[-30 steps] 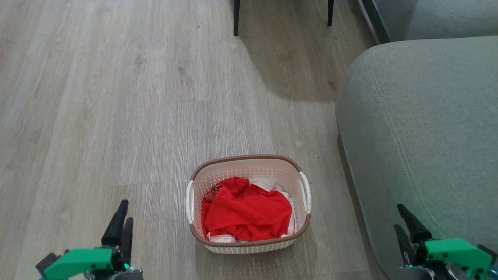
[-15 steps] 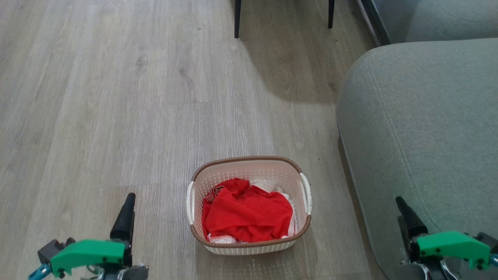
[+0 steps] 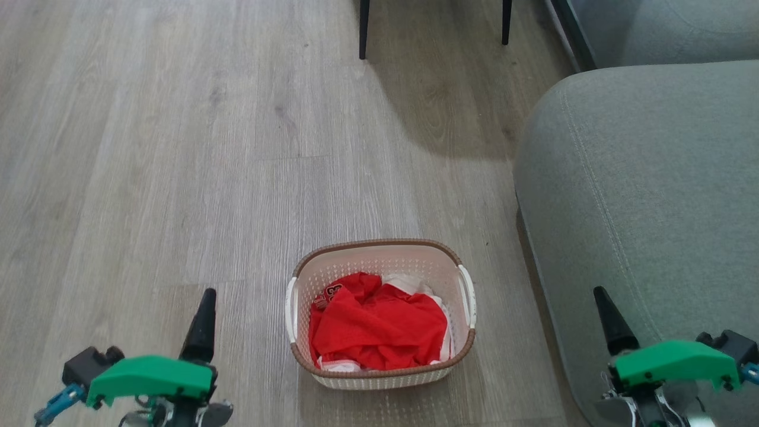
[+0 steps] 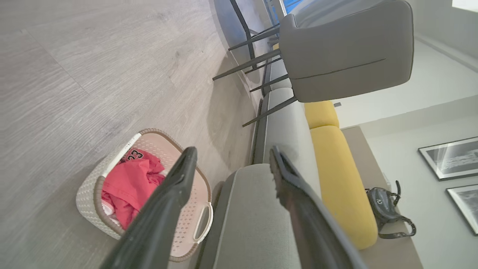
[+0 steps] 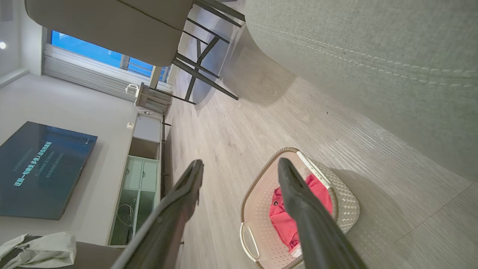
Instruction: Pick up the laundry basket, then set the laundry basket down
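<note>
1. On the wooden floor (image 3: 178, 148), just beside the front of a grey sofa (image 3: 640, 178), the laundry basket (image 3: 379, 242) stands upright. Its brown rim faces up, and a white handle (image 3: 290, 308) sits at each of its left and right sides.
2. Inside it lies a crumpled red garment (image 3: 379, 326) with printed digits on one fold. A little white cloth (image 3: 409, 280) shows at its far edge.
3. Low at the head view's left, the left gripper (image 3: 201, 323) hangs to the basket's left, near it but not touching. In the left wrist view its two dark fingers are spread wide with nothing between them, and one finger crosses in front of the basket.
4. Low at the head view's right, the right gripper (image 3: 611, 320) is in front of the sofa's side, well apart from the basket. In the right wrist view its fingers are likewise parted and grasp nothing, and the basket shows partly behind one of them.
5. Dark chair legs (image 3: 363, 29) stand on the floor beyond the basket.
6. In the left wrist view, yellow cushions (image 4: 336, 168) lie on the sofa, with a black handbag (image 4: 384, 213) beside them and framed pictures (image 4: 452, 157) on the wall.
7. In the right wrist view, a dark television (image 5: 41, 168) hangs on the wall.
</note>
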`<state>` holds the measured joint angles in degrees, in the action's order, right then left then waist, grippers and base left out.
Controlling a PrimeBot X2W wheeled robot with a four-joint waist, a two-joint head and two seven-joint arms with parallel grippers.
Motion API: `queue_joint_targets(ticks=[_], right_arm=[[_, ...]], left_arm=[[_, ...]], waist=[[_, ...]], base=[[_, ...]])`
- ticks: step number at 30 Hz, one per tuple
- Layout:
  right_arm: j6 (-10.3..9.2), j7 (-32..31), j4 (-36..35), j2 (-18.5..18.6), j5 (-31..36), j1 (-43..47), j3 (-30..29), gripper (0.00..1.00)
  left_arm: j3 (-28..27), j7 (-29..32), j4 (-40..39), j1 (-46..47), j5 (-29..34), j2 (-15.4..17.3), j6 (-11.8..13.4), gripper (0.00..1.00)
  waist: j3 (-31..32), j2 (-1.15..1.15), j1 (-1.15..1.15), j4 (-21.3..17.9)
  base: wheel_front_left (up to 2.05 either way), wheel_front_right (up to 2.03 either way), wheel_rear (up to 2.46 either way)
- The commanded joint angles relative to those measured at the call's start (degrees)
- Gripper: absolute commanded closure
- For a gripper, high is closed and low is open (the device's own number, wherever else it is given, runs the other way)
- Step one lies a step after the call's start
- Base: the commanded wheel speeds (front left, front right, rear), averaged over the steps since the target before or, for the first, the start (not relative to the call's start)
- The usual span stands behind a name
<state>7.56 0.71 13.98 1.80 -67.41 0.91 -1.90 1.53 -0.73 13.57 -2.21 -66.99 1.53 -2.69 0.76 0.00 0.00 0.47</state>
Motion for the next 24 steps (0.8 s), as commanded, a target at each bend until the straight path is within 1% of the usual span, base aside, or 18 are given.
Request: queue_joint_targets(ticks=[1, 14, 24], right_arm=[[-0.03, 0.87, -2.34, 0.47, 1.46, -2.15, 0.67, 0.0], [-0.04, 3.05, -3.65, 0.57, 11.69, -1.67, 2.73, 0.0], [-0.04, 4.73, -4.12, 0.64, 19.08, -0.89, 4.52, 0.0]], left_arm=[[-0.16, -0.67, -2.63, 3.19, 1.61, 0.68, 0.3, 0.0], [1.28, -2.88, -4.32, 2.47, 15.7, 0.82, 1.82, 0.0], [2.73, -4.58, -5.11, 0.96, 24.43, 1.24, 3.06, 0.0]], waist=[[0.01, 0.0, 0.0, 0.02], [0.4, 0.0, 0.0, 0.24], [1.0, 0.0, 0.0, 0.29]], base=[[0.0, 0.0, 0.0], [0.0, 0.0, 0.0], [0.0, 0.0, 0.0]])
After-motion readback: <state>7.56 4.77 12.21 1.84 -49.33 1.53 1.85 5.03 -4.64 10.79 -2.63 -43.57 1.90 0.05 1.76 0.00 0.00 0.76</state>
